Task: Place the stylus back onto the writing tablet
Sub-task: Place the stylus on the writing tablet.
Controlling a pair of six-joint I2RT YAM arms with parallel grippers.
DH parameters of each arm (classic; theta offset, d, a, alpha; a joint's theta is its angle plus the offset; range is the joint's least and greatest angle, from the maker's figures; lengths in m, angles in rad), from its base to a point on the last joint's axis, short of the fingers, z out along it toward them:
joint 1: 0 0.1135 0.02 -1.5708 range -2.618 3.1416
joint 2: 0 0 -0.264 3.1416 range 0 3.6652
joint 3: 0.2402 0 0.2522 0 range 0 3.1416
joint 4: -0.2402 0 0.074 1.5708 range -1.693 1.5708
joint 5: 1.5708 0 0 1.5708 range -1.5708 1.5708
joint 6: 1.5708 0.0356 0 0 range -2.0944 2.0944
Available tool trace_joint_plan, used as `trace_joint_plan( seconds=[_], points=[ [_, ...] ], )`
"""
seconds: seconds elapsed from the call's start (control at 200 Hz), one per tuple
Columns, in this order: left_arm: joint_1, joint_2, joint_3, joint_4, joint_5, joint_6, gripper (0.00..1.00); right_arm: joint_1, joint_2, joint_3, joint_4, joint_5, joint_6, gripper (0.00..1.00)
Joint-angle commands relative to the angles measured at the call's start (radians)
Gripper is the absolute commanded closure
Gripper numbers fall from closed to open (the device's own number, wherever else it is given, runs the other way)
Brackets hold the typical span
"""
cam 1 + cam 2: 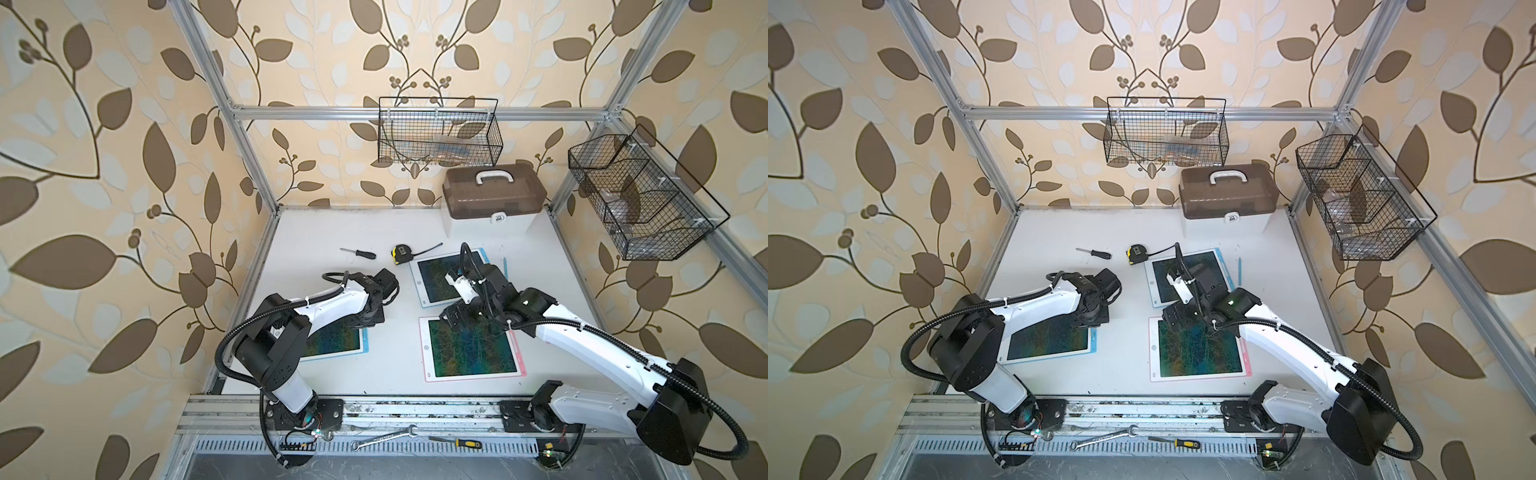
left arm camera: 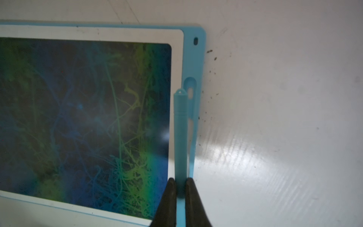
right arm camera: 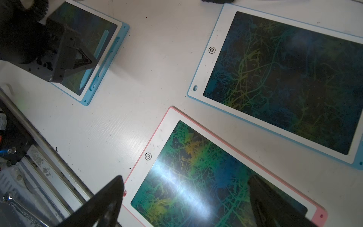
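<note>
While the left gripper (image 2: 180, 182) pinches the blue stylus (image 2: 180, 125) just above the tablet (image 2: 176, 59) rim, nudge it parallel over the side groove (image 2: 191, 86) before pressing down; right gripper (image 3: 185, 180) gapes empty.

The left arm (image 1: 328, 305) and right arm (image 1: 590, 338) have white link shells and black joint housings. Black corrugated conduit (image 1: 221, 352) follows each arm, secured by white cable ties (image 1: 307, 299). Black bolted base plates (image 1: 330, 409) occupy the lower frame. The left gripper (image 2: 180, 181) has black tapered fingers (image 2: 169, 200).
</note>
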Motion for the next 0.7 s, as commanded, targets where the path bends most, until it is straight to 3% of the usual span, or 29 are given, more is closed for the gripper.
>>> trace_joint_plan(
  seconds=[0.0, 0.695],
  points=[
    [0.011, -0.017, 0.002, -0.013, 0.002, 0.043, 0.88, 0.006, 0.005, 0.036, -0.019, 0.014, -0.008, 0.02],
    [0.029, 0.097, 0.015, 0.042, 0.025, 0.084, 0.87, 0.009, 0.009, 0.039, -0.020, 0.020, -0.011, 0.02]
  ],
)
